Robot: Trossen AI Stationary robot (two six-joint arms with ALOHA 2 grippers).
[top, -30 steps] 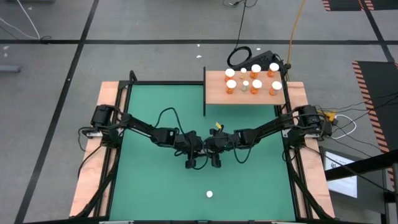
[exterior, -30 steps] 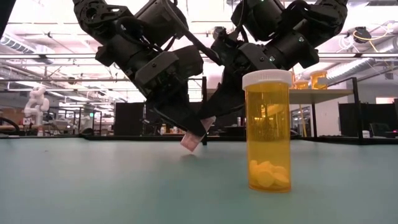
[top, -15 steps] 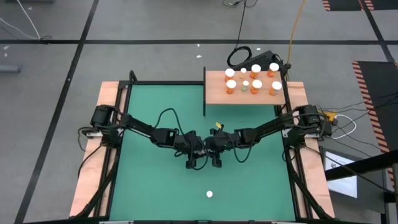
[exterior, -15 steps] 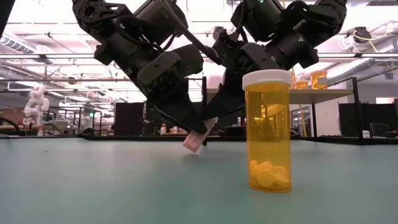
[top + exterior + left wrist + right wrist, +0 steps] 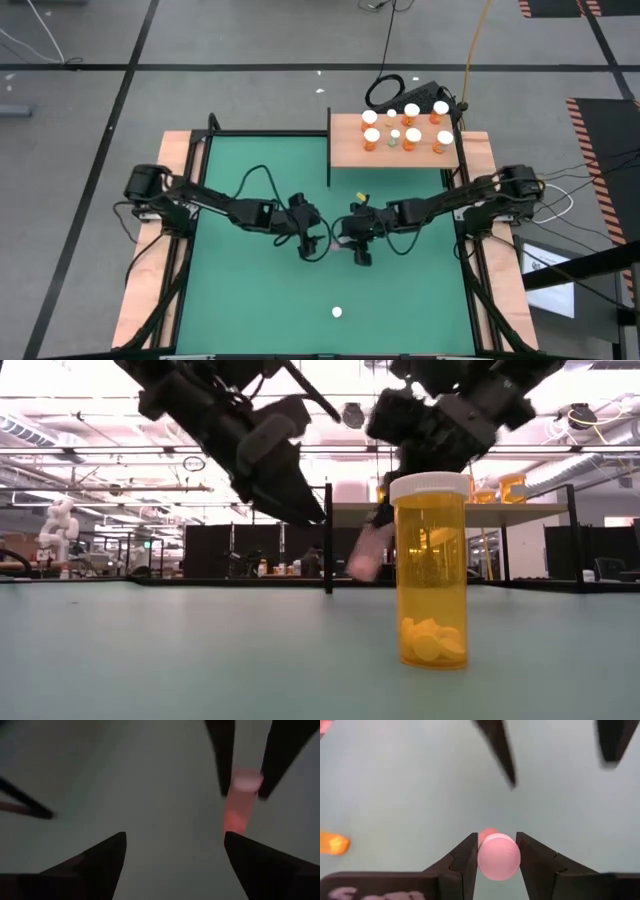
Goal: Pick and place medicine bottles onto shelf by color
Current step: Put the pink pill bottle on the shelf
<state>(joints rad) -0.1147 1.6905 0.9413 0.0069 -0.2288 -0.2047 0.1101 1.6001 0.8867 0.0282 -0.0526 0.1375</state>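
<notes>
Pink bottle in the right jaws over mid-tabletop.

We see the right gripper [image 5: 498, 857] with its jaws closed on a small pink bottle [image 5: 498, 856]; the left gripper [image 5: 172, 852] beside it has its jaws wide and empty. The shelf [image 5: 350, 153] lies beyond the grippers, an orange bottle [image 5: 430, 570] near. We judge the narrow hold could slip in transit. No writing is legible.

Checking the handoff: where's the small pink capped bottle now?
The small pink bottle sits clamped in the right gripper, above mid-mat, beside the open left gripper.
</notes>
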